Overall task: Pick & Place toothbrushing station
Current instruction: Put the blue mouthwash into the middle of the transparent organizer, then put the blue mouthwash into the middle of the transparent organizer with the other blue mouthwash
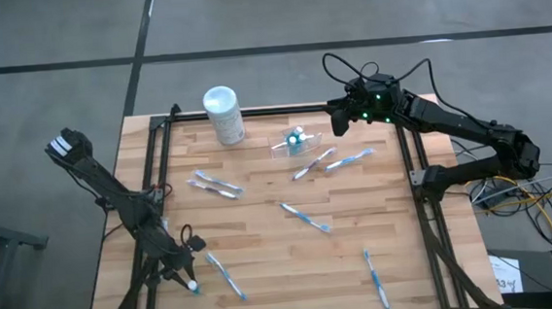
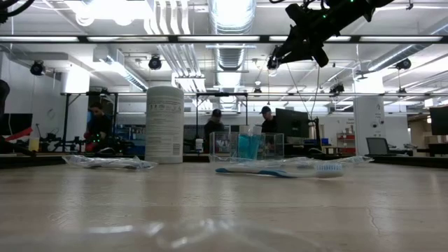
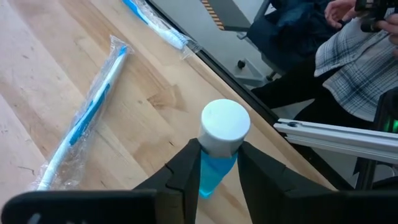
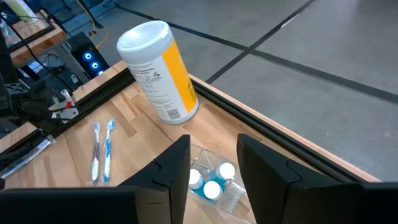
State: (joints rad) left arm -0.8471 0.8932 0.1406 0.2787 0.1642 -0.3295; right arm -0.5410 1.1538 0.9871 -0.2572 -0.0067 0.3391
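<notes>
Here, left end effector (image 3: pixel 217 171): near the desk's front-left corner in the high view; its wrist view shows both fingers (image 3: pixel 186 174) pinching a small blue bottle with a white cap (image 3: pixel 224 127), a detail the high view gives only as a pale speck at the tip.
Right end effector (image 4: pixel 212 165): raised above the far side of the desk; its fingers stand apart with nothing between them, seen plainly only in the right wrist view.
Toothbrushing station (image 1: pixel 293 143): a clear plastic holder on the wooden desk (image 1: pixel 263 243), just below and ahead of the right end effector; the right wrist view looks down into it between the fingers and shows white caps on blue bottles inside; the low view shows it side-on with a blue item in it.
White cylindrical container (image 1: pixel 223 114): just beyond the station from the right end effector, upright in the high and low views; its yellow label shows only in the right wrist view.
Wrapped toothbrush (image 3: pixel 84 118): lying on the desk beside the left end effector.
Other toothbrushes: scattered across the desk, whole layout visible only from above.
People: standing in the room behind, low view only; a plaid sleeve (image 3: pixel 354 53) shows past the desk edge in the left wrist view.
</notes>
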